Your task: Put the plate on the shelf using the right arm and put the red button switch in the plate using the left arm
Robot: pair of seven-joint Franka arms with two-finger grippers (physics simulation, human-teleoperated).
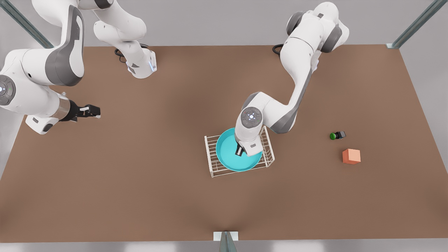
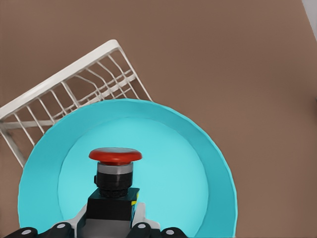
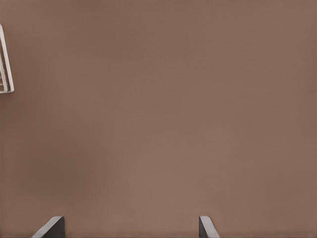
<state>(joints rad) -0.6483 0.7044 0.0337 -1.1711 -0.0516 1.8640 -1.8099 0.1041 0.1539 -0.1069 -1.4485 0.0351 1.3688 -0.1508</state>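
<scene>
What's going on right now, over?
Left gripper over plate, shut on red button switch. Plate on shelf. Right gripper open, waiting aside. Nothing blocking.

Cyan plate [image 2: 198, 163], white shelf [image 2: 74, 94], red-capped switch [image 2: 115, 163].

Front view looks down overhead; both wrist views share the shelf [image 1: 239, 154].
</scene>
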